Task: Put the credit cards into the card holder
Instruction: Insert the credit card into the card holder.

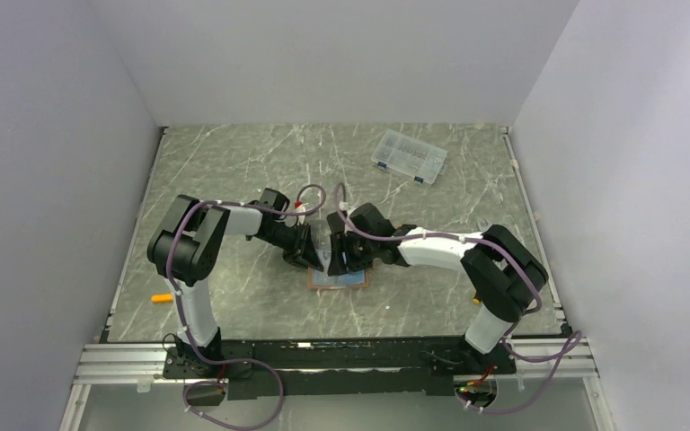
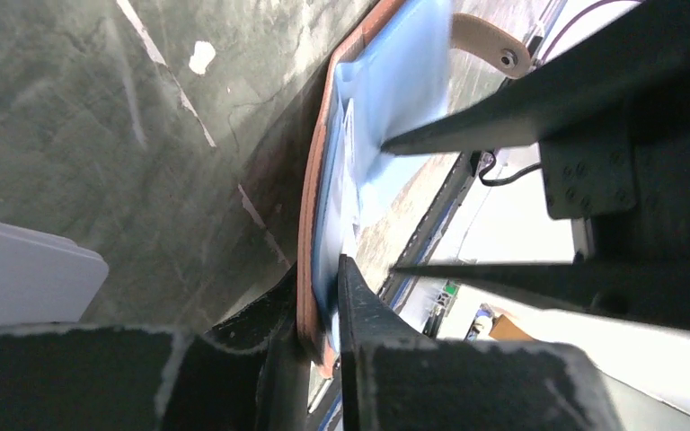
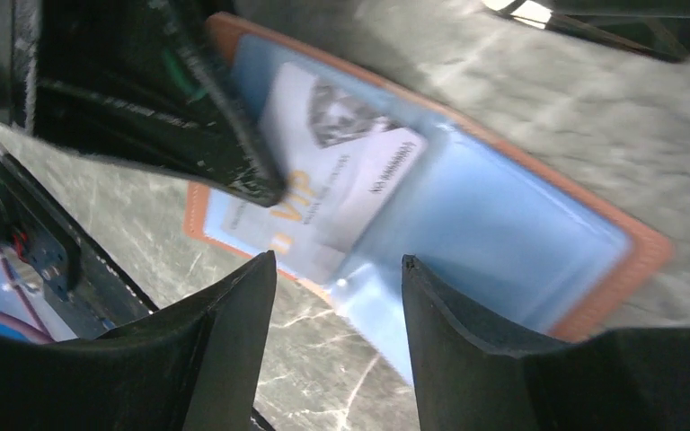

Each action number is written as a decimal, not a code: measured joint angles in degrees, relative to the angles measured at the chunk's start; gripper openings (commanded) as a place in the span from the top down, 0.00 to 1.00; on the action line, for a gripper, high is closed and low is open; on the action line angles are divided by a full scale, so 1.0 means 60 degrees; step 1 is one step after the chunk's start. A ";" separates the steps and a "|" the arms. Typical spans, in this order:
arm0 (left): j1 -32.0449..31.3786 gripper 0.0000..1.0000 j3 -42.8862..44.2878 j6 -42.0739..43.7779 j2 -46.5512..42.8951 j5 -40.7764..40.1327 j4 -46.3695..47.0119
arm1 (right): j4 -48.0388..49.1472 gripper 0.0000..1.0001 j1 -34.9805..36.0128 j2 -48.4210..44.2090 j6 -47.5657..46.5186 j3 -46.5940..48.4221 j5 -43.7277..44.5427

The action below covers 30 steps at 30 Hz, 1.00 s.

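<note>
The left jaws [image 2: 316, 269] are pinching the rim of the card holder [image 3: 521, 215], with its tan edge and blue lining caught between them. The right jaws [image 3: 337, 265] are standing spread with nothing in them, hovering just over a corner of the holder's clear sleeve. I am watching the holder lying open on the bench [image 1: 234, 162], in the middle between the two arms. A silver-grey card [image 3: 350, 175] is sitting on the half that the left jaws are gripping. I am judging it as at least partly in a pocket, since a glossy film seems to be covering one end, but I cannot tell whether it is fully seated. So I am counting one card as in or nearly in, and the rest as not yet done: no orange-gold card is showing at the holder. A small orange sliver [image 1: 160, 297] is lying well apart on the left of the bench, too small for me to call a card. The holder is reading as soft tan leather with rounded corners and thin, slippery blue-grey plastic pockets, bowing a little near the pinch. The card is looking stiff, smooth and flat, with orange lettering and faint print. The bench is showing a hard grey-green marbled surface with pale veins. A clear plastic compartment box [image 1: 409, 155] is sitting at the far side, well away.
</note>
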 measured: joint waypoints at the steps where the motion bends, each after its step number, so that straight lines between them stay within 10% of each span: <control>1: 0.0000 0.82 0.0011 0.0044 0.0000 0.0000 -0.0007 | 0.0124 0.53 -0.0237 -0.0087 0.0066 -0.0142 -0.0117; 7: 0.0000 0.76 0.0018 0.0138 0.0000 -0.0025 -0.0044 | 0.0390 0.92 -0.1038 -0.0135 0.0463 -0.0506 -0.0437; 11: 0.0000 0.67 0.0069 0.0244 0.0000 -0.0197 -0.0237 | 0.0404 1.00 -0.1027 -0.0131 0.0561 -0.0506 -0.0452; 30: 0.0076 0.72 0.1362 0.3271 0.0000 -0.1279 -0.2761 | 0.0466 1.00 -0.0976 0.0120 0.0594 -0.0168 -0.0612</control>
